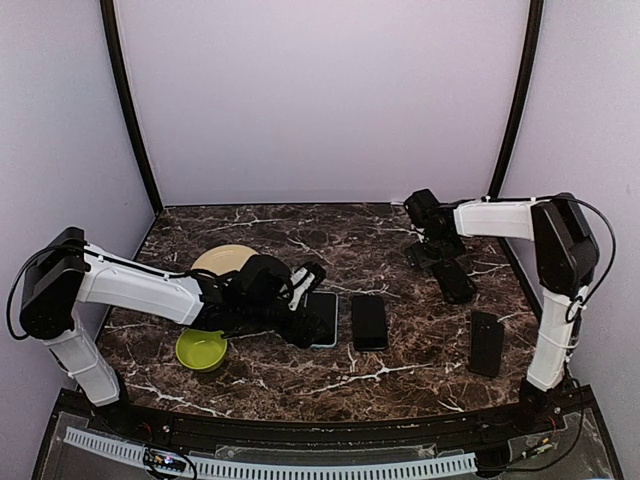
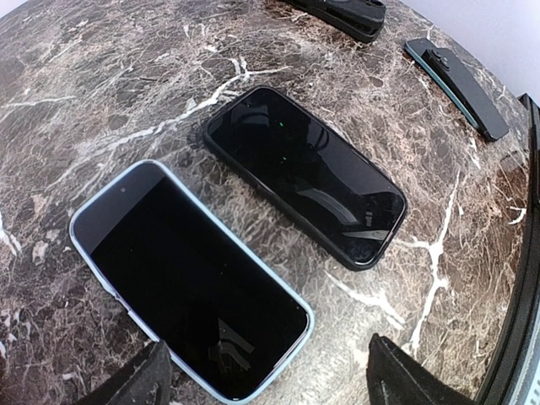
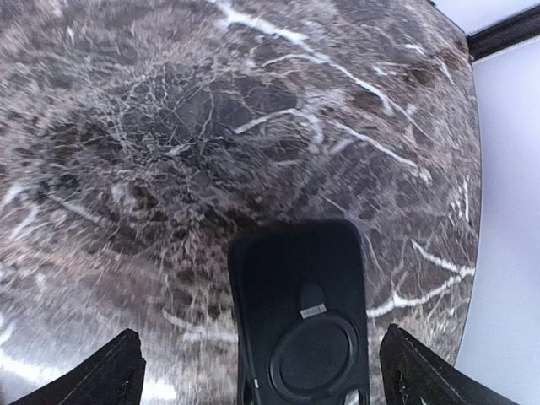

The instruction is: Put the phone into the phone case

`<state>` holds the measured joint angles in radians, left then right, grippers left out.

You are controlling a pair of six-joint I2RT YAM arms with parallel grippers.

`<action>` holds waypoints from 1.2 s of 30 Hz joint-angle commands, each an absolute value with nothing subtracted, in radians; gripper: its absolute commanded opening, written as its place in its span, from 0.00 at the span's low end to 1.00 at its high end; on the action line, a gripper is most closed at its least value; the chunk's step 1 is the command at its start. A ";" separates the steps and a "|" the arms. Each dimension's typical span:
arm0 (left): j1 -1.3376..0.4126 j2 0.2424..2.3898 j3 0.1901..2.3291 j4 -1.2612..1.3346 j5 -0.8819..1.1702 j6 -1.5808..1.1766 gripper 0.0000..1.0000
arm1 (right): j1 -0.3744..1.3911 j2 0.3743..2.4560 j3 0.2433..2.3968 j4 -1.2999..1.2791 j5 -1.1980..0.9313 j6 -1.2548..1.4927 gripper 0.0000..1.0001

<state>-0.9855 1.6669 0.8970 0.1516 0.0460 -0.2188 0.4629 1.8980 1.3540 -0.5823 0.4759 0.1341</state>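
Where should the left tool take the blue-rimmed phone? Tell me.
Pinch the blue-rimmed phone across its long edges, near mid-length, the left tool coming straight down: it lies flat, screen up, with bare marble either side, apart from the black phone.

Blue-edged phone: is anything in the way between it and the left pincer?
Nothing visible is. The left pincer hangs open right above the blue-edged phone. The black phone lies beside it, apart.

Side by side on table [image 1: 400,235]: left phone [image 1: 325,320], right phone [image 1: 369,321]. Left of them, bowl [image 1: 201,349], plate [image 1: 222,260] behind. Back right, case [image 1: 457,282]; nearer, flat thing [image 1: 486,342].
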 commanded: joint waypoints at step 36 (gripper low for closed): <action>-0.980 1.549 0.859 0.211 0.134 -0.072 0.81 | 0.493 1.777 1.438 -0.750 0.489 -0.091 0.00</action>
<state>-0.9855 1.6554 0.8902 0.1566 0.0914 -0.1585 0.4576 1.8431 1.4162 -0.6621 0.5304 -0.0154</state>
